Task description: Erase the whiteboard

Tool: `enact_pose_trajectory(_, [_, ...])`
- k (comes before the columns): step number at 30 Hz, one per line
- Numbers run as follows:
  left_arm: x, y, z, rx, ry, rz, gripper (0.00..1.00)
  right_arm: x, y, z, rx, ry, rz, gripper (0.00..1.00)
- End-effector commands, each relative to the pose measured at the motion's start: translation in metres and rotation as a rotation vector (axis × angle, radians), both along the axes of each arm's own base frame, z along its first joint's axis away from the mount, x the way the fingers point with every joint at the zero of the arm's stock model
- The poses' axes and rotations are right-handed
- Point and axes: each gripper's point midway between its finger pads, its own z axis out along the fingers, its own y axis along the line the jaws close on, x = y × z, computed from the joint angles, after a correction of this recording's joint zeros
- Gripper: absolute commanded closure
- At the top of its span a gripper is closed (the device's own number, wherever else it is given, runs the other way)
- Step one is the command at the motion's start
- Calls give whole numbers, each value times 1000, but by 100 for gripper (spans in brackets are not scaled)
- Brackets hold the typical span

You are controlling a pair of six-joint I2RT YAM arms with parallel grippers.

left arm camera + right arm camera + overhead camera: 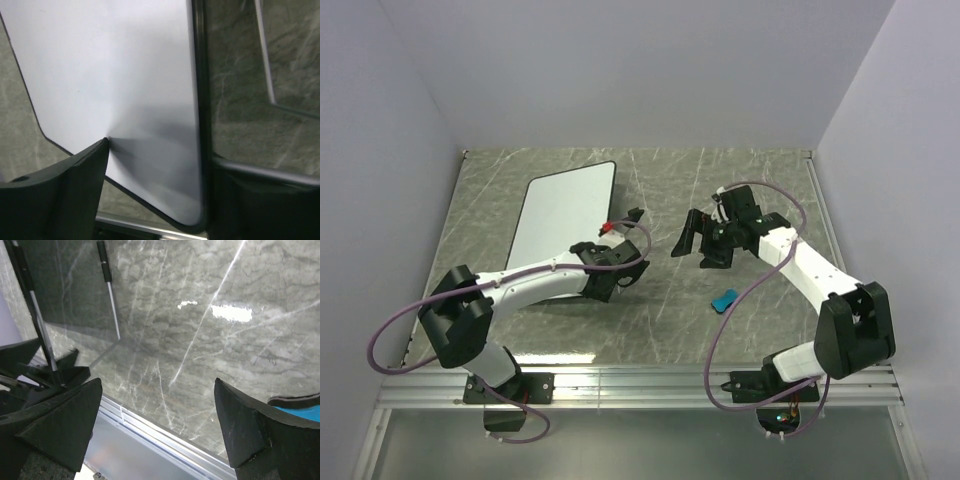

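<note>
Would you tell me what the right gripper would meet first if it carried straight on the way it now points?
Most likely the grey marble-patterned tabletop: the right gripper is open, with only bare surface between its fingers. The blue eraser block lies off to its side; depth is uncertain.

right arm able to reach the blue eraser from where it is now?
Probably yes. The right gripper is open and empty, the blue eraser lies on bare table just nearer its base, and nothing stands between them.
</note>
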Motion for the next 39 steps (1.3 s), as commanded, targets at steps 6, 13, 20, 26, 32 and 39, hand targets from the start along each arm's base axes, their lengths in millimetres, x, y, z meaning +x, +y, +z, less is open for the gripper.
enact_pose_trajectory(6, [22, 21, 40, 91, -120, 59, 97, 7, -2, 15, 24, -69, -16, 1])
enact_pose_trajectory(13, [26, 35, 80, 123, -195, 98, 100, 26, 10, 56, 86, -149, 3, 3])
enact_pose_trajectory(20, [21, 47, 89, 136, -224, 109, 100, 40, 42, 105, 239, -227, 64, 4])
enact_pose_trajectory(26, [21, 52, 104, 97, -285, 134, 100, 61, 100, 143, 362, -214, 139, 4])
enact_pose_trajectory(32, [16, 53, 100, 73, -293, 139, 100, 96, 180, 170, 371, -220, 230, 3])
enact_pose_trajectory(39, [12, 38, 95, 27, -283, 110, 100, 117, 251, 141, 421, -128, 255, 3])
